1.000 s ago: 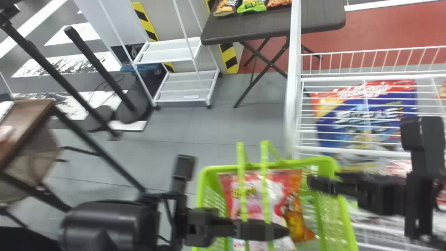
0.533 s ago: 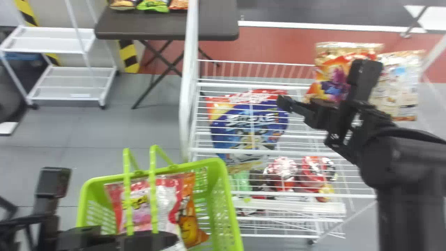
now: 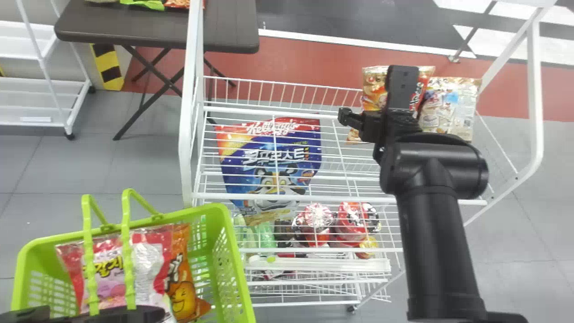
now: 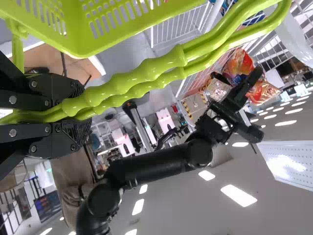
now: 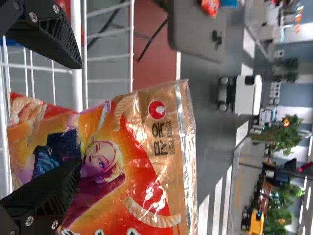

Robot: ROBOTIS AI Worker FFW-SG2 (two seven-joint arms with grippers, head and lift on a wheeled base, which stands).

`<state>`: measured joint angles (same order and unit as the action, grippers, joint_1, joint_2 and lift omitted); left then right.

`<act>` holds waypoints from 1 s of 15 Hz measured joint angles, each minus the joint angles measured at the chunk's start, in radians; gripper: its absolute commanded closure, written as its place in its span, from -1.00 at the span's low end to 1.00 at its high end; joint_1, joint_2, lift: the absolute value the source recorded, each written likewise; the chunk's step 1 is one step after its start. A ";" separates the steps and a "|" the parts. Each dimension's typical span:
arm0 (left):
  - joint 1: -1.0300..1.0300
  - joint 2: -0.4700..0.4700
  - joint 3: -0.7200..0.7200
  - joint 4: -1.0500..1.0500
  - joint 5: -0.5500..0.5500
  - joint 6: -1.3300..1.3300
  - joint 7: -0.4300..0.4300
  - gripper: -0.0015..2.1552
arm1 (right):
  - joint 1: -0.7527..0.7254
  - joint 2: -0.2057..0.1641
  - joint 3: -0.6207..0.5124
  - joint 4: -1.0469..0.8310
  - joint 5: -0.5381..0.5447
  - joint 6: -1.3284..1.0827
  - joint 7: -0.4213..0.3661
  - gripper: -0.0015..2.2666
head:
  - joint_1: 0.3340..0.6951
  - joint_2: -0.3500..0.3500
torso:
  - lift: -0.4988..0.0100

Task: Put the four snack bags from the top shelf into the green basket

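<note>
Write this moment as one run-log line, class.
left gripper holds basket handles | right gripper open by orange snack bag | basket holds bags

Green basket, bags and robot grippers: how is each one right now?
Green basket: holding bags
Basket handles: raised, gripped
Left gripper: jaws shut
Right gripper: jaws open
Orange-red bag: upright
Pale bag: upright, beside it
Pink bag: in the basket
Blue bag: partly behind a white rail

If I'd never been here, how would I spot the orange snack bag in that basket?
At the head view's lower left, beside the white wire rack, find the bright green plastic basket. Inside, just right of a shiny pink, red and white bag, sits the orange snack bag. Unlike that neighbour, it is mostly orange, with a smiling round character.
</note>
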<state>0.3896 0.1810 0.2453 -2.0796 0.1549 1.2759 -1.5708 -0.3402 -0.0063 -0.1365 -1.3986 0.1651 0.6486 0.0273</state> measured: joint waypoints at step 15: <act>0.003 0.003 0.001 0.009 0.000 -0.003 0.000 0.99 | 0.182 0.000 0.075 -0.291 -0.064 0.058 -0.010 0.99 | 1.00 -0.55 | 0.96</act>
<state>0.3926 0.1838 0.2463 -2.0710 0.1549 1.2725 -1.5708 -0.1584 -0.0060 -0.0619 -1.6896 0.1011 0.7061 0.0170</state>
